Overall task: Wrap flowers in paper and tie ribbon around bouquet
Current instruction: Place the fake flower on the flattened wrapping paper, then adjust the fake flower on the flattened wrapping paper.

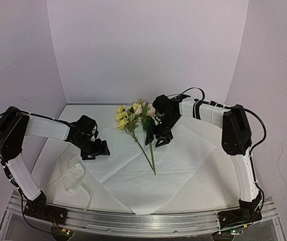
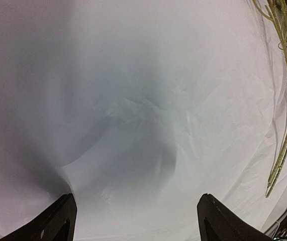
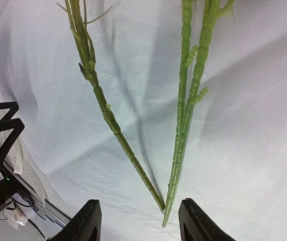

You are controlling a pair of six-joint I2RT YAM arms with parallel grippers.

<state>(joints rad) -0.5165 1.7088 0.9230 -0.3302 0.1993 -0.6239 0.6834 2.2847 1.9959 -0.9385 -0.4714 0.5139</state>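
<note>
Found the flowers (image 1: 132,116) lying on the paper (image 1: 133,186), blooms far, stems near. Saw the left gripper (image 2: 136,211) over the sheet, jaws wide and empty. Saw the right gripper (image 3: 140,211) over the stems, jaws parted, seemingly gripping nothing. Spotted the ribbon (image 1: 70,173) looped on the worktop (image 1: 208,193), left of the paper.

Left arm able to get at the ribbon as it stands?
Likely yes. The ribbon lies uncovered on the table beside the paper, just nearer the arm's base than the left gripper, whose jaws are open and empty. Nothing sits between them.
</note>
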